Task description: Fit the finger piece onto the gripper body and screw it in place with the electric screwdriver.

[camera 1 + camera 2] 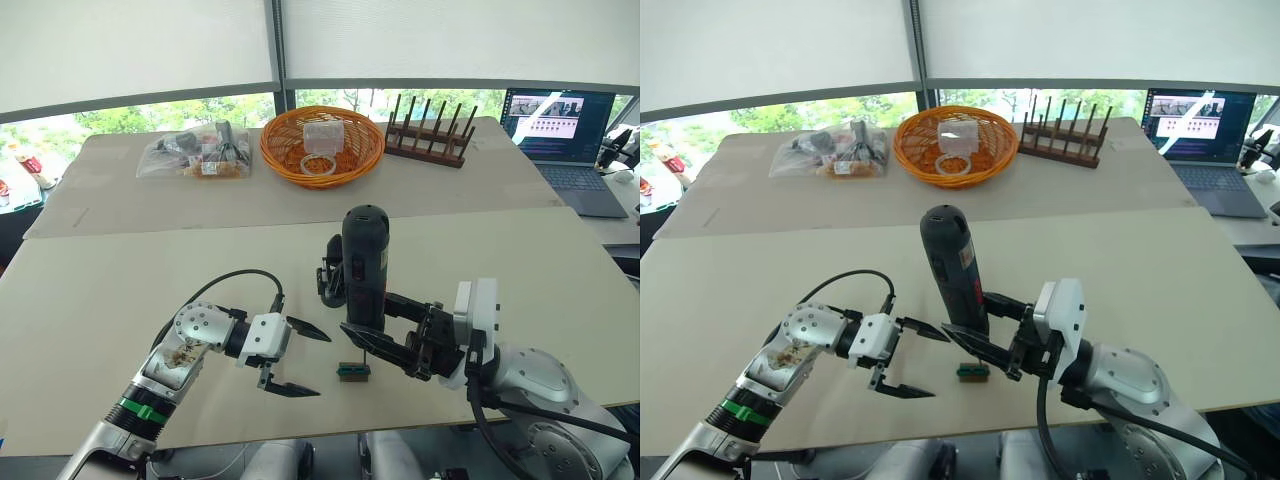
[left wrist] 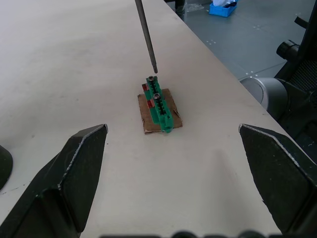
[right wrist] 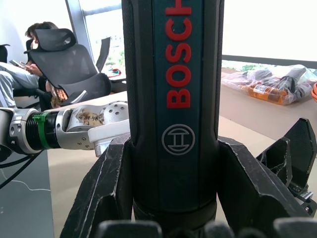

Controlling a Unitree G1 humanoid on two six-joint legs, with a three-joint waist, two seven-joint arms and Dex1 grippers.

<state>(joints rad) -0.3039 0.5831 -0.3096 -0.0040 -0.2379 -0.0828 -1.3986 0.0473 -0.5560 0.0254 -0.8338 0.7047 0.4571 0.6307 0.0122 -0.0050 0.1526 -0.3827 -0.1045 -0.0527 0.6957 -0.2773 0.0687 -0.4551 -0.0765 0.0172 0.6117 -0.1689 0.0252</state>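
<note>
My right gripper is shut on the electric screwdriver, a thick black tool with red lettering, and holds it upright over the near table. Its thin metal bit points down, the tip at a screw on a small green-and-brown block. The gripper body, a black blocky piece, stands just behind the screwdriver, partly covered by it. My left gripper is open and holds nothing, its fingers aimed at the block from the left. The finger piece is out of view.
On the far table are an orange basket, a plastic bag of parts, a wooden peg rack and an open laptop. The near table's front edge runs just below the block. A person sits in an office chair.
</note>
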